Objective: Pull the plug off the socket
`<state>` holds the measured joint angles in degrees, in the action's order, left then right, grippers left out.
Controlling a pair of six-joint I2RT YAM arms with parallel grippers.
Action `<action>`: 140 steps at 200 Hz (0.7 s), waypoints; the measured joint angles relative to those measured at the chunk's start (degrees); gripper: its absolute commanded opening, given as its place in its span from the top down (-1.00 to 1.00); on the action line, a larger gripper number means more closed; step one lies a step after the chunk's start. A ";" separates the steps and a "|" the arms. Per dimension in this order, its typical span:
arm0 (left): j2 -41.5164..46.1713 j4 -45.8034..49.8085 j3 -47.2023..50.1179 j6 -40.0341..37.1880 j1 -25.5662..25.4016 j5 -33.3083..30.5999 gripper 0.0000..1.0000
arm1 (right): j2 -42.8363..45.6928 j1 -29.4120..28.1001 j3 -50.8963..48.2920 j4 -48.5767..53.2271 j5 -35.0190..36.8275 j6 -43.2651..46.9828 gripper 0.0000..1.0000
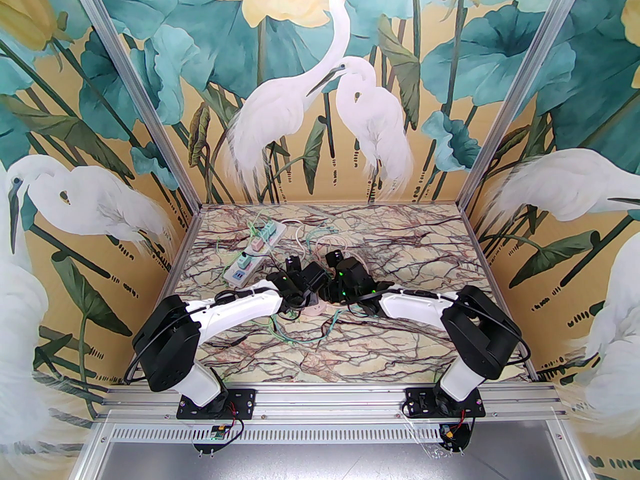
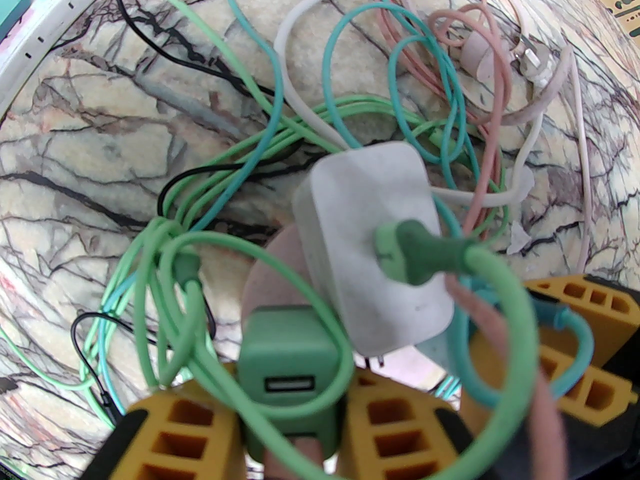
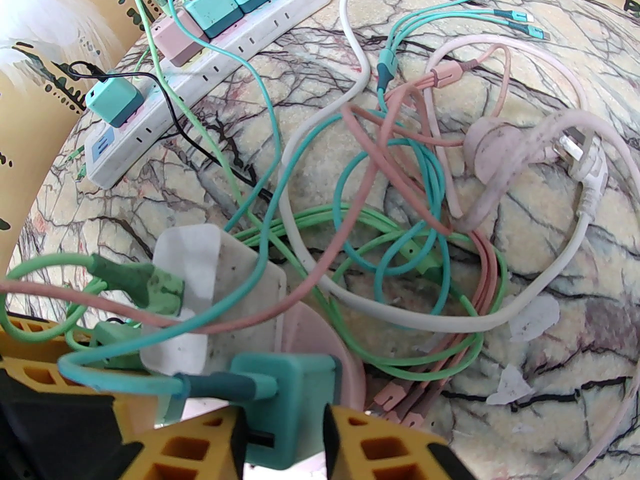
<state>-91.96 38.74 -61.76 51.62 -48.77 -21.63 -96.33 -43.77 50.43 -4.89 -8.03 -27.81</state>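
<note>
The left arm and right arm share one build: smooth white shell links between bulky black joint housings. Black cables run along the white links, pinned by thin white ties. Black base plates dotted with screws carry them at the near edge. Small green lights glow on the black wrist blocks. The left claw and right claw have yellow fingers moulded with rectangular hollow cells, backed in black.

Bright even light; wrist cams fisheye, foregrnd blurry.
</note>
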 measured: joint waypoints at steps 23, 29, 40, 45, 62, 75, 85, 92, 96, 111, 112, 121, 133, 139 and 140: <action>-0.24 0.42 -0.42 0.00 0.07 -0.09 0.74 | -0.70 0.20 0.79 0.31 -0.37 0.00 0.34; -0.39 0.72 -0.68 0.00 0.07 -0.09 0.74 | -0.70 0.22 0.79 0.31 -0.37 -0.02 0.34; -0.55 1.18 -1.09 -0.02 0.07 -0.04 0.74 | -0.70 0.22 0.79 0.33 -0.37 -0.04 0.34; -0.66 1.51 -1.36 -0.02 0.07 -0.02 0.74 | -0.70 0.22 0.79 0.33 -0.35 -0.04 0.34; -0.68 2.21 -2.03 0.00 0.07 1.57 0.74 | -0.72 0.17 0.76 0.24 -0.31 -0.31 0.34; -0.68 1.86 -2.58 -0.04 0.04 3.37 0.74 | -0.79 -0.04 0.72 0.09 0.31 -0.66 0.34; -0.66 2.29 -3.06 -0.04 0.24 4.09 0.74 | -0.79 -0.13 0.72 0.09 0.63 -0.74 0.35; -0.68 2.60 -3.37 -0.07 0.39 4.42 0.74 | -0.83 -0.17 0.74 0.07 0.76 -0.76 0.35; -0.66 2.73 -3.54 -0.07 0.42 4.48 0.74 | -0.85 -0.20 0.74 0.04 0.81 -0.90 0.35; -0.48 3.48 -4.39 -0.26 0.44 4.46 0.74 | -0.94 -0.33 0.92 0.13 0.98 -0.92 0.35; -0.42 3.50 -4.42 -0.26 0.44 4.46 0.74 | -0.96 -0.33 0.94 0.11 0.98 -0.94 0.35; 0.09 3.48 -4.44 -0.26 0.44 4.46 0.74 | -1.14 -0.44 1.09 0.04 1.03 -0.92 0.34; 1.51 3.41 -4.39 -0.26 0.44 4.44 0.74 | -1.16 -0.68 1.16 0.04 1.44 -0.90 0.30; 2.49 3.39 -4.26 -0.26 0.44 4.39 0.74 | -1.16 -0.76 1.16 0.04 1.79 -0.90 0.28; 2.78 3.30 -4.17 -0.24 0.44 4.39 0.74 | -1.16 -0.76 1.16 0.07 1.86 -0.90 0.28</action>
<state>-89.19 42.04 -65.93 51.37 -48.34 -17.23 -97.49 -44.53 51.59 -4.82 -6.17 -28.71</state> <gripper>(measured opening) 0.286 0.346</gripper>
